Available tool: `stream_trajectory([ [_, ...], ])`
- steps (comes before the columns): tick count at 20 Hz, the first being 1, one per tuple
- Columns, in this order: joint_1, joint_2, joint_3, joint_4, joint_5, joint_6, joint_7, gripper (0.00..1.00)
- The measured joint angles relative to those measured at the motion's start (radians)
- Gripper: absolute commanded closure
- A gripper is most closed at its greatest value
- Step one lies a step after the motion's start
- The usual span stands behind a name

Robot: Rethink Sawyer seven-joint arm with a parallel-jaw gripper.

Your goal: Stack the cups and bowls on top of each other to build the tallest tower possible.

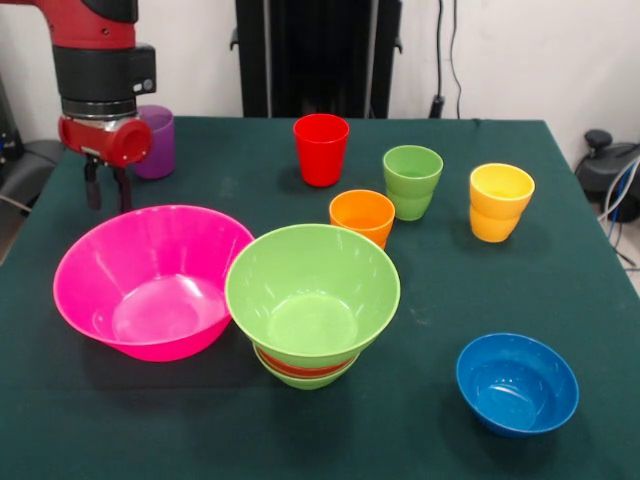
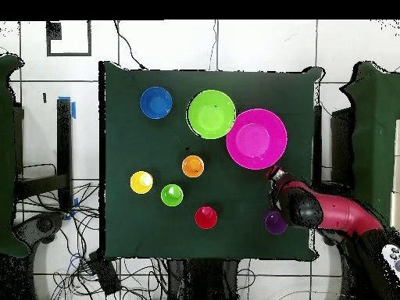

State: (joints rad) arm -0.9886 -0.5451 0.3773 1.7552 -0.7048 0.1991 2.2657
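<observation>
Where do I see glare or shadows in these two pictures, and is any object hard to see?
Front view: soft white glare lies inside the pink bowl and the large green bowl, and faint shadows fall beside the cups. The purple cup is partly hidden behind the gripper. Overhead view: light is even, with weak glare in the blue bowl.

pink bowl, large lime green bowl, blue bowl, red cup, dark green table
</observation>
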Motion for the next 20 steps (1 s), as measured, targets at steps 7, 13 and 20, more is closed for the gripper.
stream_trajectory([
  [7,-0.001,0.016,0.001,0.000,0.000,-0.007,0.000,0.00],
  [13,-0.026,0.000,0.020,0.007,0.020,-0.007,0.000,0.00],
  [20,-0.066,-0.047,0.054,0.021,0.056,-0.006,0.000,0.00],
])
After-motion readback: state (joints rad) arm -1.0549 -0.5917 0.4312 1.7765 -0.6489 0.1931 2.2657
